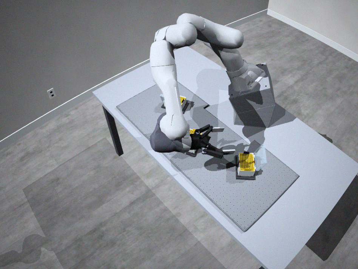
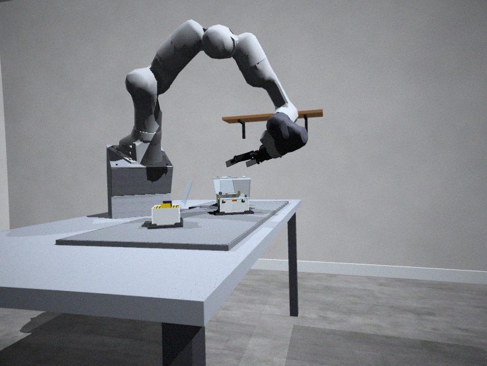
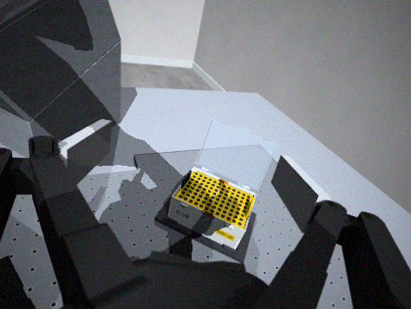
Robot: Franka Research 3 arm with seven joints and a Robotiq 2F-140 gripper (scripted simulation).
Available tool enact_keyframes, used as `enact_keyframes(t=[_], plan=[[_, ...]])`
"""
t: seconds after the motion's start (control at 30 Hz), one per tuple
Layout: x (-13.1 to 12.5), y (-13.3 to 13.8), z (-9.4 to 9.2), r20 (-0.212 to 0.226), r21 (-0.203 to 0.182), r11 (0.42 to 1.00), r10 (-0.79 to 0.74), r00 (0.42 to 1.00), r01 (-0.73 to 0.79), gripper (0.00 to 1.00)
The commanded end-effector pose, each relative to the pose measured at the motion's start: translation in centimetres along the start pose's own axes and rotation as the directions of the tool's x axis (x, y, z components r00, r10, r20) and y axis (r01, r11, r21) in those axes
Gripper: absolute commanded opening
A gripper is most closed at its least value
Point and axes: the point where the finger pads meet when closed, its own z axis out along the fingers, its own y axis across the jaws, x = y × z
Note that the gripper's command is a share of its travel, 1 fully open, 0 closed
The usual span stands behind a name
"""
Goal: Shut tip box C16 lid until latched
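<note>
Three white tip boxes with yellow inserts sit on dark holder plates on the grey perforated board. One box (image 1: 246, 162) has its clear lid (image 1: 260, 157) standing open. It fills the middle of the wrist view (image 3: 214, 201), its lid (image 3: 236, 152) up behind it. A second box (image 1: 192, 131) is mostly hidden under my wrist; in the side view (image 2: 233, 202) its lid stands upright. A third box (image 1: 183, 101) lies behind the arm. I cannot read any ID sticker. My gripper (image 1: 222, 140) (image 2: 239, 161) is open and empty, high above the board, pointing at the first box.
The robot's grey pedestal (image 1: 251, 101) stands on the table behind the board. A wooden wall shelf (image 2: 271, 115) hangs behind my wrist in the side view. The table edge runs close along the board's front side.
</note>
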Motion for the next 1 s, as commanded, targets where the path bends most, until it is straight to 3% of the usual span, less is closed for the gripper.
enact_keyframes(t=[0.0,0.73,0.77,0.97], plan=[[0.29,0.03,0.09,-0.006,0.001,1.0,0.004,1.0,-0.004,1.0],[0.29,0.03,0.09,-0.006,0.001,1.0,0.004,1.0,-0.004,1.0],[0.29,0.03,0.09,-0.006,0.001,1.0,0.004,1.0,-0.004,0.0],[0.29,0.03,0.09,-0.006,0.001,1.0,0.004,1.0,-0.004,0.0]])
